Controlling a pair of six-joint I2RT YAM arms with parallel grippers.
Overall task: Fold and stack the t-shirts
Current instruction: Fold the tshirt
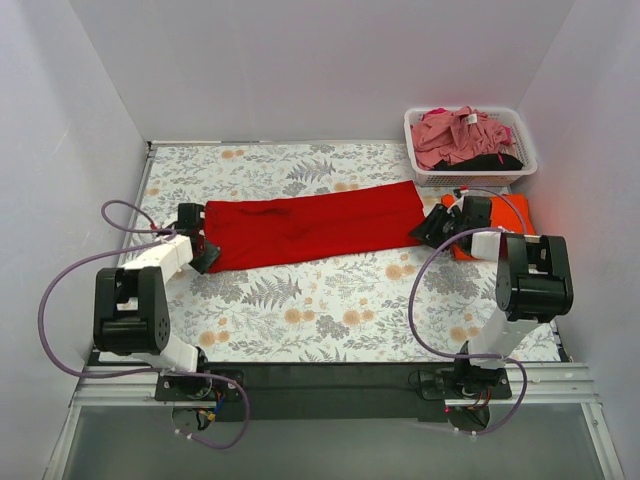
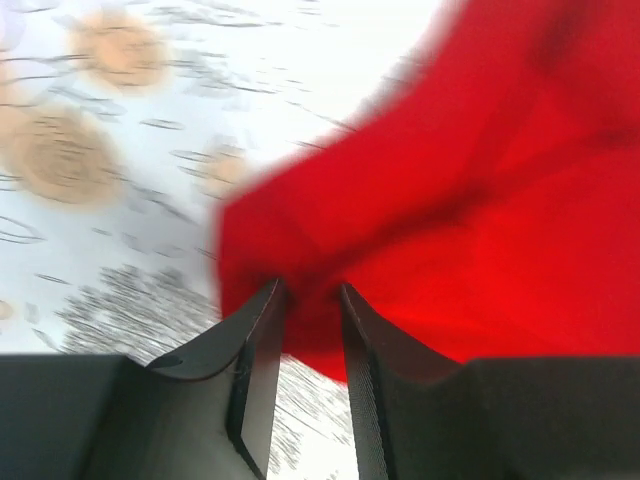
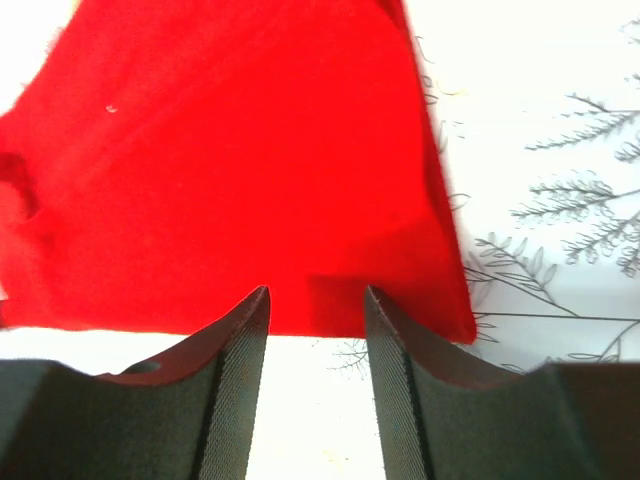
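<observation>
While one red t-shirt (image 1: pixel 310 225) lies stretched on the counter (image 1: pixel 330 300), the left pincer (image 2: pixel 308 288) pinches one end; the right pincer (image 3: pixel 315 290) straddles the other, grip unclear. One orange t-shirt (image 1: pixel 515 210) lies near the right edge.

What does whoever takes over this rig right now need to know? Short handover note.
Left pincer: appears shut on the left end of the red tee, cloth bunched in it.
Right pincer: open, straddling the right hem, cloth lying flat.
The red tee is spread as a long strip between the arms. The orange tee lies by the right arm, partly hidden. The pink tee and black tee are in the basket.
Done: red partly folded, no stack visible.
Left: finish red, fold the others, stack.
</observation>
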